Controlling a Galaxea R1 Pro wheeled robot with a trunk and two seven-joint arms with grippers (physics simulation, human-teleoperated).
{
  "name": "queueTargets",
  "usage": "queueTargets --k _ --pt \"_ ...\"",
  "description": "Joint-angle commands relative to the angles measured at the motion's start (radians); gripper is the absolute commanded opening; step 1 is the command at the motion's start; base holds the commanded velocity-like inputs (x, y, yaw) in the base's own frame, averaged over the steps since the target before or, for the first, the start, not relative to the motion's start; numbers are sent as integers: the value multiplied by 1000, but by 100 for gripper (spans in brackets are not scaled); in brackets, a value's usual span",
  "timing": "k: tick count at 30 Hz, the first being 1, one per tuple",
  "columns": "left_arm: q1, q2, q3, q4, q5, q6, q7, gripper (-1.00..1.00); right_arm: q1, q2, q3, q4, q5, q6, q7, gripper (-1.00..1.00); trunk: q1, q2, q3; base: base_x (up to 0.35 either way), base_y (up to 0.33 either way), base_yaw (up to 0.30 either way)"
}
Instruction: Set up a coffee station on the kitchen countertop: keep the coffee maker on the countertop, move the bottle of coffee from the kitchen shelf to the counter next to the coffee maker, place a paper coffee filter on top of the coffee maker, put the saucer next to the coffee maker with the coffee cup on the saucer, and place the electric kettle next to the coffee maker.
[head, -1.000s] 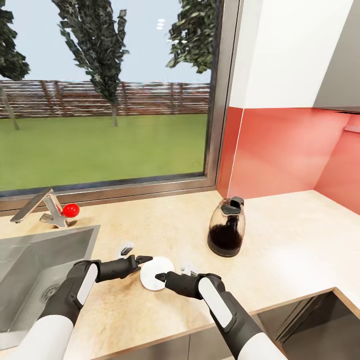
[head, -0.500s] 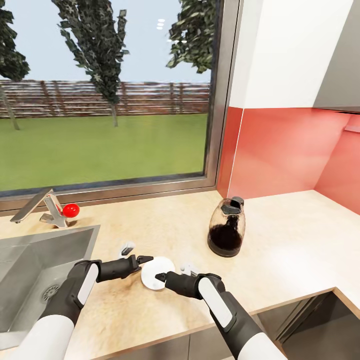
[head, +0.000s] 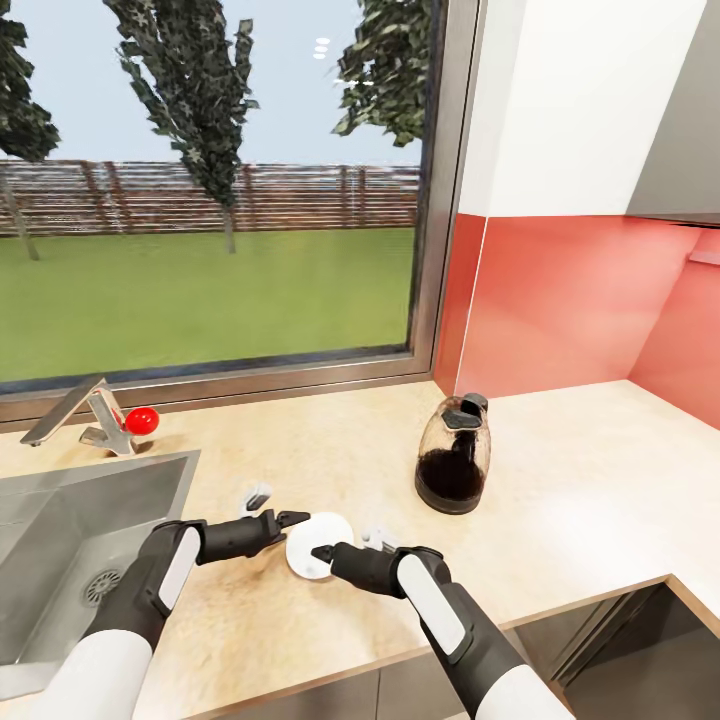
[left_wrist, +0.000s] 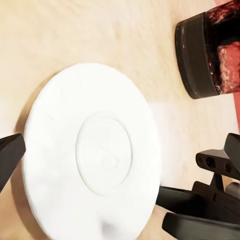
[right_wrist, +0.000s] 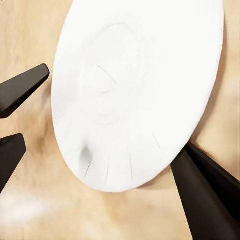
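The saucer (head: 318, 545) lies flat on the countertop (head: 330, 450), near its front edge, between the sink (head: 60, 540) and the electric kettle (head: 455, 456). Both arms reach toward it. The left gripper (head: 292, 518) sits at the saucer's far-left rim, the right gripper (head: 320, 553) over its near side. In the right wrist view the saucer (right_wrist: 135, 90) lies between spread dark fingers (right_wrist: 210, 195), so that gripper seems to straddle the plate with its jaws apart. The left wrist view shows one finger (left_wrist: 9, 157) at each side edge, with the saucer (left_wrist: 92, 150) between; that gripper is spread wide.

As for progress, the kettle and saucer are already on the counter, well apart. The saucer is judged to be the step in hand. The cup, coffee bottle, paper filter and final grouping beside the coffee maker appear still to be done.
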Motion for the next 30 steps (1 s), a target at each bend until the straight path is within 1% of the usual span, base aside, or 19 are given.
queueTargets --k 1,13,16,21,30 --pt "-1 -1 2 0 -2 4 -4 100 -1 0 0 -1 -5 2 -11 100 1 -2 -2 0 0 0" --pt "0 -3 2 0 -2 4 -4 100 -1 0 -1 -1 -6 1 -11 100 1 -2 -2 0 0 0" --pt "0 -7 2 0 -2 4 -4 100 -1 0 -1 -2 -6 1 -11 100 1 -2 -2 0 0 0" --pt "2 -21 2 0 -2 5 -4 100 -1 0 -1 -2 -7 0 -11 100 1 -2 -2 0 0 0" --pt "2 -24 3 0 -2 6 -4 100 -1 0 -1 -1 -7 0 -11 100 1 -2 -2 0 0 0"
